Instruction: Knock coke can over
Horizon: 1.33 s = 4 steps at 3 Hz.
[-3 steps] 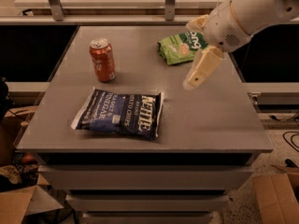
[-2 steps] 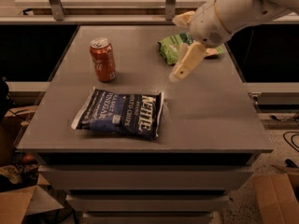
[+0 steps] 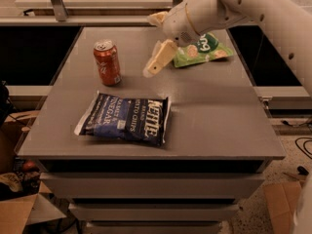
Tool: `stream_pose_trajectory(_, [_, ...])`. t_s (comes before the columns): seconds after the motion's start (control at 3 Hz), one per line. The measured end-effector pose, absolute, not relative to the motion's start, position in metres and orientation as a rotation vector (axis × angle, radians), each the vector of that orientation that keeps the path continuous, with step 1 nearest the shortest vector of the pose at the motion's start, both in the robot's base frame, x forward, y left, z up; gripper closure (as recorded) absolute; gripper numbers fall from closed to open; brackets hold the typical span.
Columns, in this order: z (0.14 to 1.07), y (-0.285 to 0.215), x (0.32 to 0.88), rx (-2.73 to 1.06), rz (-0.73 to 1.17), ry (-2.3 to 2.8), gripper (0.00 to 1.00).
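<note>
The coke can (image 3: 107,62), red with a silver top, stands upright on the left part of the grey table (image 3: 214,111). My gripper (image 3: 151,45) hangs above the table to the right of the can, apart from it by about a can's width. Its two tan fingers (image 3: 159,58) are spread open and hold nothing. The white arm reaches in from the upper right.
A dark blue Kettle chip bag (image 3: 124,118) lies flat in front of the can. A green snack bag (image 3: 202,50) lies at the back right, partly behind the arm. Cardboard boxes (image 3: 19,213) sit on the floor at the left.
The gripper has moved left across the table, from beside the green bag towards the coke can. The can and the bags have not moved.
</note>
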<state>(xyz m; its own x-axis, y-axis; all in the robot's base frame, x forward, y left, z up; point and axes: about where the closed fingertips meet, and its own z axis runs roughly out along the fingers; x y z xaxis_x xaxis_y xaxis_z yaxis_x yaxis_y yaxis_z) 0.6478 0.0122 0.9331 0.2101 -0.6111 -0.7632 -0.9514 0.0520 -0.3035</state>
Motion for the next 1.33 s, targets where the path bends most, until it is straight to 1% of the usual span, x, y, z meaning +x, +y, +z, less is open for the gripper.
stream_pose_trajectory(0.33, [0.925,0.051,0.656,-1.633,0.601,1.446,0.0])
stream_pose_trajectory(0.67, [0.92,0.077,0.655,-1.623,0.684,1.408,0.0])
stream_pose_trajectory(1.33, [0.909,0.116,0.653,-1.602,0.859,1.33,0.0])
